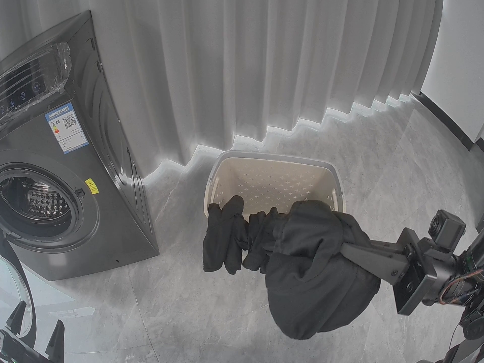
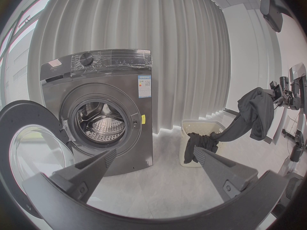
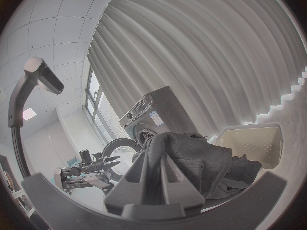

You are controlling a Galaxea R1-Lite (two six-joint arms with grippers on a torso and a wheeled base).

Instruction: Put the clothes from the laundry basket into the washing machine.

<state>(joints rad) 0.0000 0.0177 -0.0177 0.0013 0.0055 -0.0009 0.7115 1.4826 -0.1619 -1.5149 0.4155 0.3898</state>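
A black garment (image 1: 312, 278) hangs bunched from my right gripper (image 1: 348, 250), which is shut on it above the floor in front of the cream laundry basket (image 1: 272, 156). One trailing end of the garment drapes over the basket's near rim. In the right wrist view the fingers (image 3: 166, 173) clamp the dark mesh cloth (image 3: 198, 157). The grey washing machine (image 1: 101, 127) stands at the left with its round door (image 2: 28, 134) swung open and its drum (image 2: 104, 125) bare. My left gripper (image 2: 153, 154) is open and low, facing the machine's front.
White pleated curtains (image 1: 252, 51) hang behind the machine and the basket. The floor is grey marble tile, with free room between machine and basket. A dark baseboard (image 1: 446, 119) runs along the right wall.
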